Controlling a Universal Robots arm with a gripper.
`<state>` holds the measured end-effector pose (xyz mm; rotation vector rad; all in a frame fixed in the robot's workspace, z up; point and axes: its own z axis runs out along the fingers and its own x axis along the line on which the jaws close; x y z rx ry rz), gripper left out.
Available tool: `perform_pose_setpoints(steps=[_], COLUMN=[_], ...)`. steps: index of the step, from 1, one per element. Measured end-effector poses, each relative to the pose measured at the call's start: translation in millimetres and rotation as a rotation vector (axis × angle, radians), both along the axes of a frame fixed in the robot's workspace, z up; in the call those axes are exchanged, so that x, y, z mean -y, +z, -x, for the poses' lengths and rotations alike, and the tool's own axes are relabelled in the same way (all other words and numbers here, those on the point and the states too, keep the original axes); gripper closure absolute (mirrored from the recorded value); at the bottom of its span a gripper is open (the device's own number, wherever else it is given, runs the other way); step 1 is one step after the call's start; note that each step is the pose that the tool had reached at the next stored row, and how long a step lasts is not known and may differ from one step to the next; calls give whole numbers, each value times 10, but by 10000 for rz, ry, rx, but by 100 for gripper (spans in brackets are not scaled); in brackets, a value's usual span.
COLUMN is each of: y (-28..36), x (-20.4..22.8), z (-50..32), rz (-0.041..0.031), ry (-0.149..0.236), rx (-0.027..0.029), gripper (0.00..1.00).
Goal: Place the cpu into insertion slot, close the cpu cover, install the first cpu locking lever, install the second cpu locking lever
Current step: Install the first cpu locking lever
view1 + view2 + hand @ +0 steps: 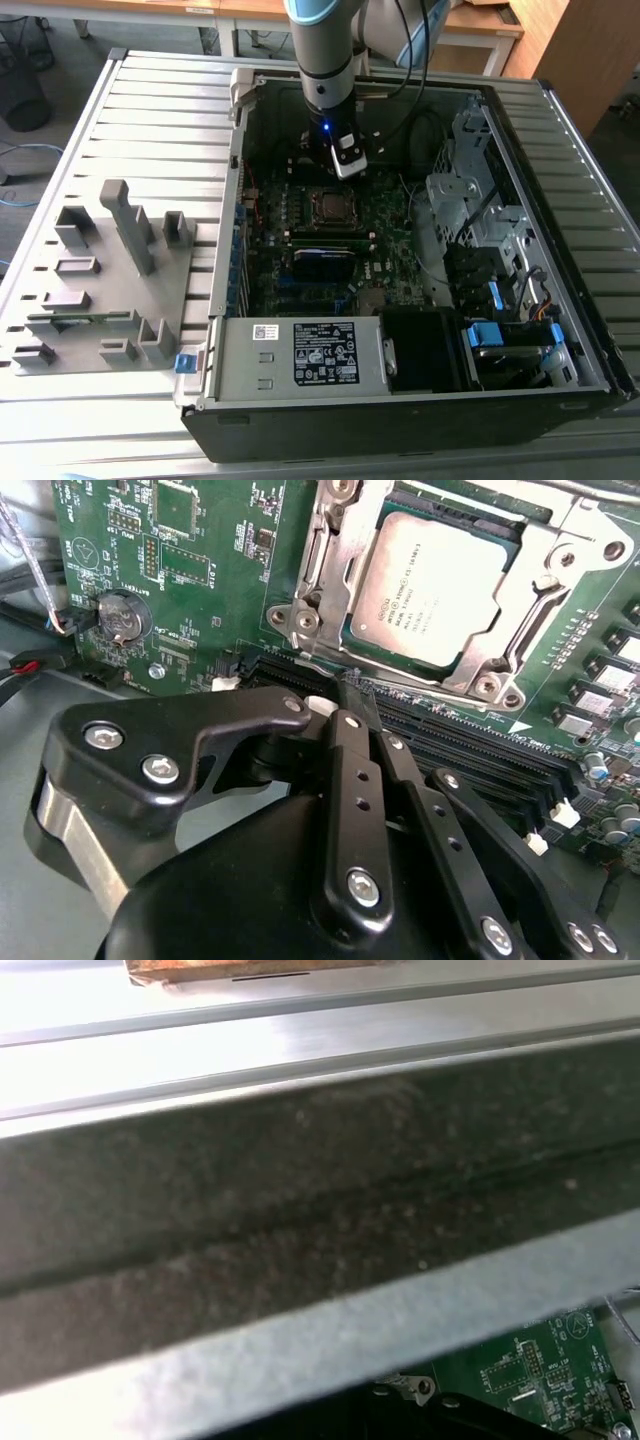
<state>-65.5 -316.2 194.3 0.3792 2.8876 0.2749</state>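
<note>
The cpu (430, 585), a silver-topped square chip, lies flat in the insertion slot (330, 206) on the green motherboard (190, 550). The silver cpu cover (325, 550) is down around it, with the chip showing through its window. A thin metal locking lever (440, 690) runs along the socket edge beside the memory slots. My gripper (355, 695) has its black fingers (350, 760) together, and their tips are right at that lever's end. In the exterior view the gripper (345, 165) hangs just behind the socket, inside the open computer case.
Long black memory slots (480, 750) lie between gripper and socket. A coin battery (120, 615) and cables are on the board. Case walls (300, 1210) ring the motherboard, with a power supply (300, 355) in front and a drive cage (480, 210) at the exterior view's right. A grey fixture (110, 290) stands outside.
</note>
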Motion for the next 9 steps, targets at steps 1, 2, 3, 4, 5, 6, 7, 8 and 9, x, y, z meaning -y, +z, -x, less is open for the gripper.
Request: perform_pose_setpoints(steps=[1, 2, 3, 4, 5, 6, 7, 8, 9], y=[0, 0, 0, 0, 0, 0, 0, -1, -3], x=[3, 6, 9, 12, 16, 20, 23, 25, 26], z=[0, 0, 0, 0, 0, 0, 0, 0, 0], rz=[2, 5, 10, 16, 21, 26, 30, 32, 32], ry=[0, 0, 1, 0, 0, 1, 0, 0, -1], rx=[0, 0, 0, 0, 0, 0, 0, 1, 1], gripper=[90, 90, 90, 90, 90, 90, 90, 90, 90])
